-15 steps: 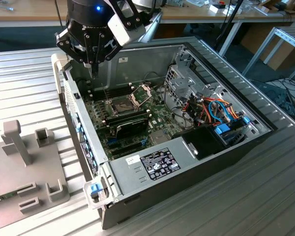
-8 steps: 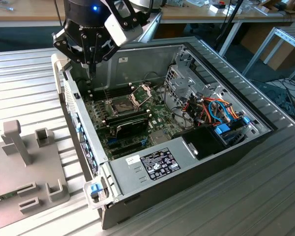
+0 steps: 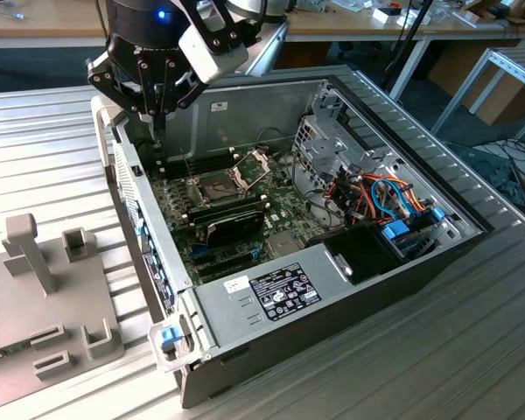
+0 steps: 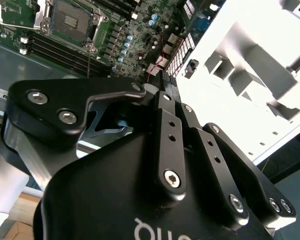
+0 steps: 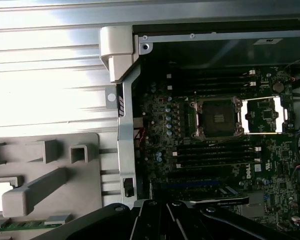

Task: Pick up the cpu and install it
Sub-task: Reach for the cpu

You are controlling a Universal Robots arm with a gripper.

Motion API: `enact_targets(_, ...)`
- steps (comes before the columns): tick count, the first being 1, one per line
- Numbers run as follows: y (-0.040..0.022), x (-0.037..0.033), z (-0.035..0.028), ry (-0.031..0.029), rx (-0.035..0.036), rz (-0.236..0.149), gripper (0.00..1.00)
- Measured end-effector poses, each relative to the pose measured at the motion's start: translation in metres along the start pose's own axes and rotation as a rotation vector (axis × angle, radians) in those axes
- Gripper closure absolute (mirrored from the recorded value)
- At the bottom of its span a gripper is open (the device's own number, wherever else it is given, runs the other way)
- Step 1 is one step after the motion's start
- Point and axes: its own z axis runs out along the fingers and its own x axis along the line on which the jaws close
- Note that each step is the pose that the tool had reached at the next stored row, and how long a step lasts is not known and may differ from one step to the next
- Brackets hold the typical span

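Observation:
My gripper (image 3: pixel 157 118) hangs above the far corner of the open computer case (image 3: pixel 192 293), at the exterior view's left. Its black fingers (image 4: pixel 162 92) come together to a narrow tip, shut, and I see nothing between them. On the green motherboard (image 3: pixel 284 206) below lies the CPU socket (image 3: pixel 217 186) (image 5: pixel 217 117) (image 4: pixel 70 21), dark in the middle, with its hinged metal frame (image 3: pixel 256 162) (image 5: pixel 262 115) swung open. The cpu is in a holder on the grey fixture beside the case.
A grey fixture (image 3: pixel 44 297) (image 5: pixel 45 175) with posts and slots lies on the ribbed metal table beside the case. A black oblong module (image 3: pixel 232 226) sits near the socket. A drive cage (image 3: pixel 328 149), coloured cables (image 3: pixel 385 197) and a power supply (image 3: pixel 271 289) occupy the case.

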Motion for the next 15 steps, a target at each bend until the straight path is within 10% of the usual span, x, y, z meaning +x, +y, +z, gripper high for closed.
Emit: enact_targets(15,-0.0005,0.0082,-0.0002,0.0000,0.0000,0.000,0.89)
